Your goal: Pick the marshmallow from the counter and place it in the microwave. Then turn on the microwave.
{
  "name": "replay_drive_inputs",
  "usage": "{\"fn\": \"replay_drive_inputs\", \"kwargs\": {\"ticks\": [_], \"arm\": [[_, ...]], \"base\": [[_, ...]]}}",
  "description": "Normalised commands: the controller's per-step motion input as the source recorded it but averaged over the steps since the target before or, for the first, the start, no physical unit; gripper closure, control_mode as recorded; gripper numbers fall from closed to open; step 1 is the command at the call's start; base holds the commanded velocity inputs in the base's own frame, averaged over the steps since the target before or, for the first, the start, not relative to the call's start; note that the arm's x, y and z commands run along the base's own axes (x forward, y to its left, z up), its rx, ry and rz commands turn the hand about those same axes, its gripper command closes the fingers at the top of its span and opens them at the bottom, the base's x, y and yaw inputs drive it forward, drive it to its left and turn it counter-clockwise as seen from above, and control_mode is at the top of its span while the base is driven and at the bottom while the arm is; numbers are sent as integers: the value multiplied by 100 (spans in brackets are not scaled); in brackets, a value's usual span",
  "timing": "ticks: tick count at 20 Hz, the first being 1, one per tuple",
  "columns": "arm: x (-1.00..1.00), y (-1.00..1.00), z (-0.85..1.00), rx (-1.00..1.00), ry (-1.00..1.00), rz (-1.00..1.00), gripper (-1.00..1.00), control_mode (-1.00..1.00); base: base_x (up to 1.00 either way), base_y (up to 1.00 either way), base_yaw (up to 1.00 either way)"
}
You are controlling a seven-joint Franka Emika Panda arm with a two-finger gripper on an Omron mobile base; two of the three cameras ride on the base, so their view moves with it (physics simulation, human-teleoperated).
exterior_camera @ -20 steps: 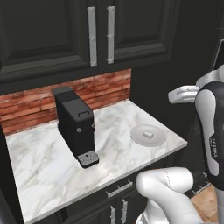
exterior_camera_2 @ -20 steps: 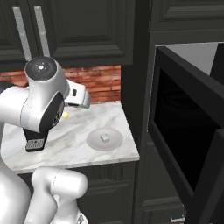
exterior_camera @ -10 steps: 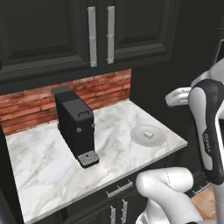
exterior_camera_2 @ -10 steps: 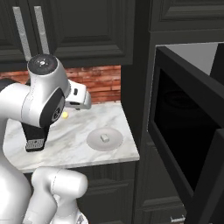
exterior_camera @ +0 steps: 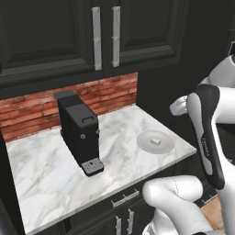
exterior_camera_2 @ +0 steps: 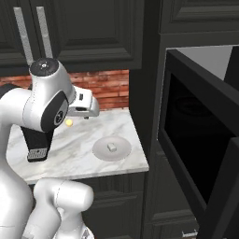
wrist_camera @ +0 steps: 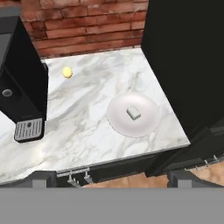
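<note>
The tiny whitish-grey cube of marshmallow (wrist_camera: 134, 112) lies on the middle of a round, flat grey plate (wrist_camera: 118, 121), and that plate rests on the white marble surface with grey veins (wrist_camera: 87, 127), near its front right corner. From the left base view the marshmallow (exterior_camera: 155, 141) sits on the plate (exterior_camera: 146, 143) close to the surface's right edge (exterior_camera: 46, 179); from the right base view it (exterior_camera_2: 112, 147) is on the plate (exterior_camera_2: 100, 151) just inside the front edge of the surface (exterior_camera_2: 74, 154).

A small yellow ball (wrist_camera: 67, 72) lies on the marble farther back, near the red brick backsplash (wrist_camera: 83, 24), well apart from the plate; the right base view shows it (exterior_camera_2: 68, 122) beside the arm. A tall black coffee machine with a grey drip grate (exterior_camera: 79, 131) stands upright on the left part of the surface, with its grate (wrist_camera: 29, 129) toward the front.

To the right of the surface stands the large black microwave (exterior_camera_2: 196, 140) with its dark glass door swung open (exterior_camera_2: 219, 196), its cavity dark.

The hand (exterior_camera_2: 86, 108) hovers high up, in front of the plate, touching nothing. Whether its fingers stand wide or narrow cannot be told; only two small dark tips (wrist_camera: 43, 177) show, set well apart in the hand view.

Dark cabinets with silver bar handles (exterior_camera: 104, 36) hang above.
</note>
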Motion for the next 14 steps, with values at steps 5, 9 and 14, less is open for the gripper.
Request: {"fn": "replay_drive_inputs", "kwargs": {"ticks": [5, 9, 14], "arm": [[9, -2, -13, -8, 3, 0, -100, -100], [11, 0, -12, -9, 3, 0, -100, -100], [13, 0, -15, -6, 1, 0, -100, -100]], "base": [[0, 0, 0], [0, 0, 0], [0, 0, 0]]}}
